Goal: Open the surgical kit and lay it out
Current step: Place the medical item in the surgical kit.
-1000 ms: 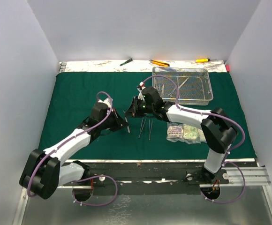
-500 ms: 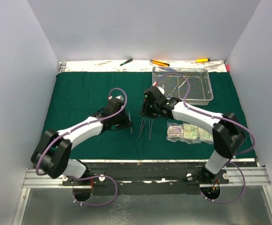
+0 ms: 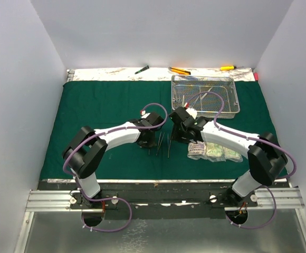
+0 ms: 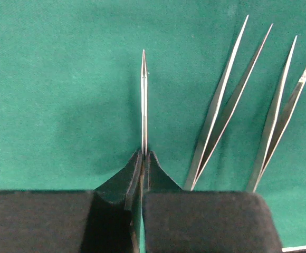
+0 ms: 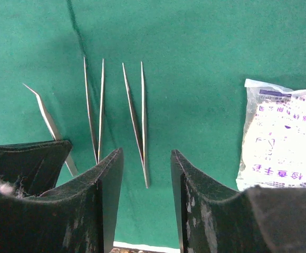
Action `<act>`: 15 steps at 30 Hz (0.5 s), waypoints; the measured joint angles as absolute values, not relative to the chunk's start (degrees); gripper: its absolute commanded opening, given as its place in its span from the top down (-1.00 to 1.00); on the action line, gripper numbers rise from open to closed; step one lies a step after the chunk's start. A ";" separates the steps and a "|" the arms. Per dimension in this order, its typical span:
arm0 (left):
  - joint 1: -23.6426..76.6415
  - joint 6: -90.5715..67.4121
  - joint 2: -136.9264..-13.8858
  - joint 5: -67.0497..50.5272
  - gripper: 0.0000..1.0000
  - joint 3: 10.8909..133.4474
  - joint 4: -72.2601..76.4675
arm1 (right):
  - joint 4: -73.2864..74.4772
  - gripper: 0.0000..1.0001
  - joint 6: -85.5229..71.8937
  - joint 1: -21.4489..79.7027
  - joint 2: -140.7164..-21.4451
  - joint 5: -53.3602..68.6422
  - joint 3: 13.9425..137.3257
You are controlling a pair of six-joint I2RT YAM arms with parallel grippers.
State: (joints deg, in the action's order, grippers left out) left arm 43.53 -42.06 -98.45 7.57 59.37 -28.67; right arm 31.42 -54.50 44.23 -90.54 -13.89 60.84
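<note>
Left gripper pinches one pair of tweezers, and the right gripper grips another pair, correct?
No. The left gripper does pinch tweezers, but the right gripper is open and empty: the right wrist view shows its jaws apart above the green cloth.

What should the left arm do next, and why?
Probably lower slightly and open the left jaws: they are shut on one pair of tweezers, lined up beside two laid pairs on the green cloth. The right jaws stand open, holding nothing.
</note>
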 measured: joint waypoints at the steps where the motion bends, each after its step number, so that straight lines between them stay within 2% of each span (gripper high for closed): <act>1: 43.64 -41.85 -98.70 8.05 1.00 59.96 -29.28 | 31.51 0.11 -54.70 44.23 -90.48 -13.89 60.66; 4: 43.79 -41.19 -99.37 8.86 0.97 60.71 -30.37 | 31.77 0.12 -55.46 44.23 -90.28 -13.91 60.55; 9: 44.01 -40.77 -99.79 9.08 0.57 61.32 -31.05 | 32.21 0.12 -56.10 44.23 -90.04 -13.98 60.55; 15: 44.03 -40.62 -99.83 9.06 0.37 61.60 -31.59 | 32.84 0.12 -56.55 44.23 -89.69 -14.13 60.58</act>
State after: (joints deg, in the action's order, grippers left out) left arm 44.03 -40.62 -99.83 9.06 61.60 -31.59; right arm 32.84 -56.55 44.23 -89.69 -14.13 60.58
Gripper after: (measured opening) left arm 0.272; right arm 0.441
